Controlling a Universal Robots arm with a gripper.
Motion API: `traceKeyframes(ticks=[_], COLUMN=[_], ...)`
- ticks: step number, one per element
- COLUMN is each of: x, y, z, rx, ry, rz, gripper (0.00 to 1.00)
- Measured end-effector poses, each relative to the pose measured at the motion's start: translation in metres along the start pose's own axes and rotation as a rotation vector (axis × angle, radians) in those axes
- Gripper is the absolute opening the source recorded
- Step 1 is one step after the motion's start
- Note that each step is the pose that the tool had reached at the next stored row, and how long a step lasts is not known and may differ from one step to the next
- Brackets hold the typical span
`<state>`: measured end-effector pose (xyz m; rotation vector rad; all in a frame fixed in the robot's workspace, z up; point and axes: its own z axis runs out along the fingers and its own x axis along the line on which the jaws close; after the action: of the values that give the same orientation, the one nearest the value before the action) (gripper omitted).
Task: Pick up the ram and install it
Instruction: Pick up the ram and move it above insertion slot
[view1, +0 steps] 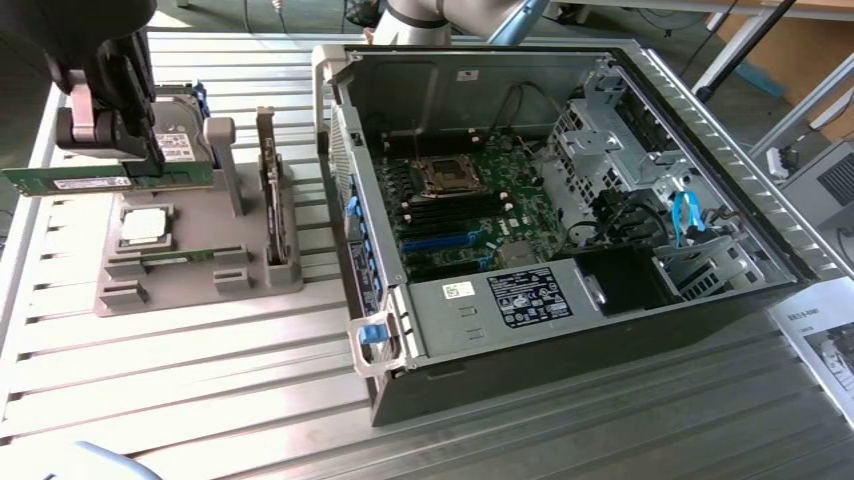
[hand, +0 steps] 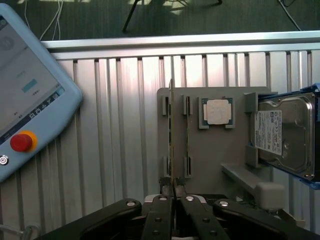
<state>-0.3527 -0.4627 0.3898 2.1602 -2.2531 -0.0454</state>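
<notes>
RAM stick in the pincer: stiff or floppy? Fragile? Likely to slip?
Probably stiff: the ram juts out level both sides of the pincer without sagging. Likely light, being so thin edge-on. Possibly prone to twisting in the grip, since it's clamped at one narrow spot.

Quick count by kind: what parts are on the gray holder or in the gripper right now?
Ram: 2, one ram held in the gripper, a second ram in the holder
Processor: 1
Hard drive: 1
Expansion card: 1
Total: 5
</notes>
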Motion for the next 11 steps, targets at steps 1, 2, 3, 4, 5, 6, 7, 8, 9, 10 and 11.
traceKeyframes(ticks=[1,2,3,4,5,6,7,8,9,10,11], x=[0.000,0.000,0.000,0.000,0.000,-0.001,-0.001,-0.001,-0.001,-0.001,-0.001], y=[-0.0021,-0.0043,-0.0065,-0.0087,-0.0113,-0.0139,-0.0164,-0.0192,-0.0219,-0.0243,-0.0267], z=[-0.0003,-0.0004,-0.0005,-0.0006,-0.0008,-0.0010,-0.0011,-0.0013,-0.0015,-0.0016,-0.0016], rx=[-0.0001,0.0000,0.0000,0.0001,0.0001,0.0001,0.0001,0.0000,0.0000,-0.0001,0.0000], ry=[0.0001,0.0000,0.0000,-0.0001,0.0000,0.0000,0.0000,0.0000,0.0001,0.0002,0.0001], rz=[0.000,-0.001,-0.001,-0.001,-0.002,-0.002,-0.002,-0.003,-0.003,-0.004,-0.005], gripper=[0.13,0.13,0.13,0.13,0.13,0.13,0.13,0.13,0.13,0.13,0.13])
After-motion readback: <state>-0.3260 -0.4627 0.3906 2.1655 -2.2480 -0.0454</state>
